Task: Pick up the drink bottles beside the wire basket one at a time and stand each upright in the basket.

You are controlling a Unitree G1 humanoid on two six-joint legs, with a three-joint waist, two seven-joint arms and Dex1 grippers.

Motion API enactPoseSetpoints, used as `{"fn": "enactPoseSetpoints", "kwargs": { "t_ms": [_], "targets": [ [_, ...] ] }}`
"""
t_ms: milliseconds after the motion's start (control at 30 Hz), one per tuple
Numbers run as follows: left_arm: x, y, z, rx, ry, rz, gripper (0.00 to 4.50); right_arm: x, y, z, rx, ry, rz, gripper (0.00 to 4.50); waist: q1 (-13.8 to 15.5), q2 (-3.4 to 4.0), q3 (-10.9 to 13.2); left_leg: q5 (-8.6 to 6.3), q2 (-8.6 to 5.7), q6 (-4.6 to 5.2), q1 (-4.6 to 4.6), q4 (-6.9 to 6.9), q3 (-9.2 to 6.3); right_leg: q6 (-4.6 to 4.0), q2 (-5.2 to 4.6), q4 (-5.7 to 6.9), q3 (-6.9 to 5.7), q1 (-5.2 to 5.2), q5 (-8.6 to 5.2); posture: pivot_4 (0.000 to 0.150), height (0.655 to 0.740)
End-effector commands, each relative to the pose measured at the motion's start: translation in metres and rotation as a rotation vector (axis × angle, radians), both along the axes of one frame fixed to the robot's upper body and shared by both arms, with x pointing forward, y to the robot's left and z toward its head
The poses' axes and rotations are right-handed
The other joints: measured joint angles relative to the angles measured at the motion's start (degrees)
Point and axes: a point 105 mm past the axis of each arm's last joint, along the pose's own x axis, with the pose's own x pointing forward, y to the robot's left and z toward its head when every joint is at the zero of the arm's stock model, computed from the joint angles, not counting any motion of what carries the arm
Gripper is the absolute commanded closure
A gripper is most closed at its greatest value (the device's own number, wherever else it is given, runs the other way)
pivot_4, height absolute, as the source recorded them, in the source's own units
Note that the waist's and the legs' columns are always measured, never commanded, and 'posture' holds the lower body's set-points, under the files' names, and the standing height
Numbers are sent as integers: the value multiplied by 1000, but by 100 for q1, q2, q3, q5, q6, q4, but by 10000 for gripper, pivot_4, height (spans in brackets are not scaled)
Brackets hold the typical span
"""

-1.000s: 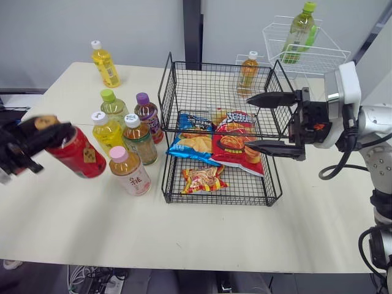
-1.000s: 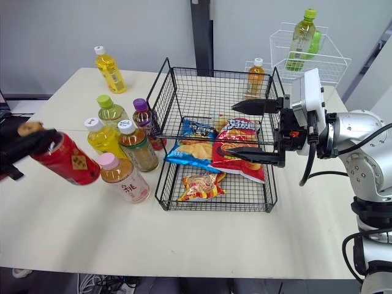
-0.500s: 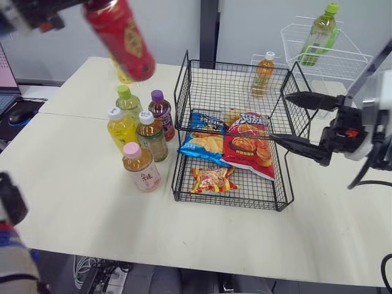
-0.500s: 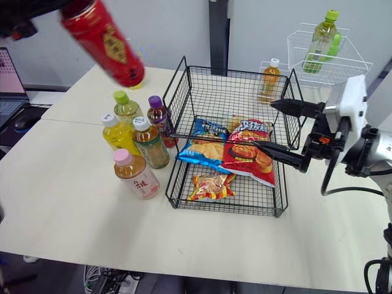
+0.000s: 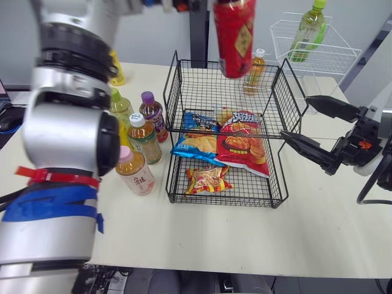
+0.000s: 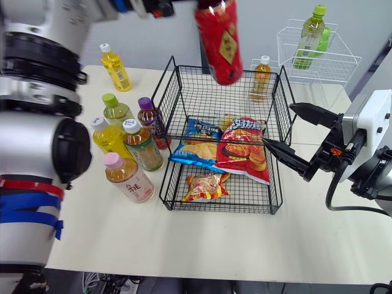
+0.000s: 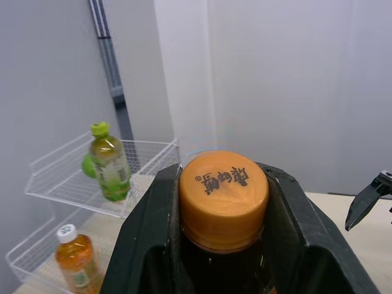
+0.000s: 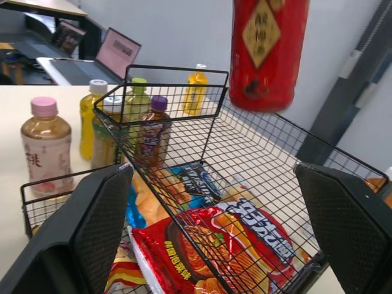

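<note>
A red drink bottle [image 5: 233,37] with an orange cap [image 7: 223,199] hangs roughly upright in the air over the upper tier of the black two-tier wire basket [image 5: 177,86]. My left gripper [image 7: 222,179] is shut on its neck. The bottle's base sits a little above the bare upper tier. My right gripper [image 5: 296,117] stands wide open just right of the basket, holding nothing. Left of the basket stand several bottles: a pink-capped one [image 5: 133,171], a brown tea [image 5: 144,138], a purple-capped one [image 5: 150,115], a green-capped one [image 6: 114,110] and a yellow one [image 6: 107,136].
Snack bags [image 5: 239,144] lie in the basket's lower tier. A yellow bottle [image 6: 116,66] stands at the table's back left. At the back right a white wire rack [image 5: 318,58] holds a green bottle [image 5: 308,30]; an orange bottle [image 5: 253,72] stands beside it.
My left arm has swung the red bottle up from the table's left side and across to above the basket. My right gripper, still open, has drawn back to the right. The camera has shifted.
</note>
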Motion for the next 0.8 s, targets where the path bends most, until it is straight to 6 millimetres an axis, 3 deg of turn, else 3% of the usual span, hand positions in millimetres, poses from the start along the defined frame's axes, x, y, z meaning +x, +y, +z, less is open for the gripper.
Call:
{"fn": "enactPoseSetpoints", "kwargs": {
  "t_ms": [33,300,567,600,800],
  "targets": [
    [6,-18,5,-27,-94,38,31510,-4,4,6,-3,-71,-56,0,-3,2,1,0,-1,0,0,0,0,1,0,0,2,0,0,1500,6736],
    [32,-49,-36,-27,-17,128,31510,-2,8,9,19,-84,-80,0,-8,11,7,0,-9,0,-2,0,0,12,-7,0,5,0,-5,1500,6736],
    [35,-56,-38,-59,16,144,31510,0,0,21,26,-99,-105,0,-3,12,6,0,-15,0,-1,1,-1,17,-12,0,3,5,-6,1500,6736],
    [34,-56,-37,-58,18,142,24246,0,0,21,26,-98,-105,0,-4,12,6,0,-15,-1,-1,1,-2,18,-12,0,3,6,-6,1500,6736],
    [26,-48,-23,-41,-12,98,6033,2,6,25,28,-102,-99,0,-7,12,6,1,-15,-2,-1,1,-2,18,-12,0,2,6,-6,1500,6736]
  ]
}}
